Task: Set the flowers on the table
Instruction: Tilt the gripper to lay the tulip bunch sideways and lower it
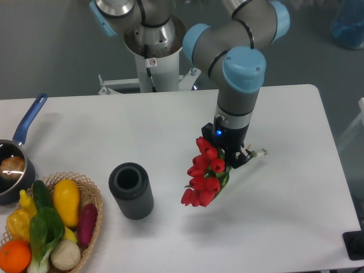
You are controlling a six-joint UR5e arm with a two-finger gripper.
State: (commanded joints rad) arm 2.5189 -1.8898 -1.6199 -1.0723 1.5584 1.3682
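The flowers [205, 173] are a bunch of red tulips with green stems, to the right of the table's middle. The blooms point down-left and the stem ends [257, 152] stick out to the right. My gripper [234, 159] is shut on the stems, coming down from above, and its fingers are mostly hidden behind the wrist and the blooms. The bunch hangs tilted, with the blooms held above the white table [284, 216].
A dark ribbed cylinder vase [131, 190] stands upright left of the flowers. A wicker basket [90, 194] of vegetables and fruit sits at the front left. A pot with a blue handle [17, 153] is at the left edge. The robot base [153, 57] stands behind.
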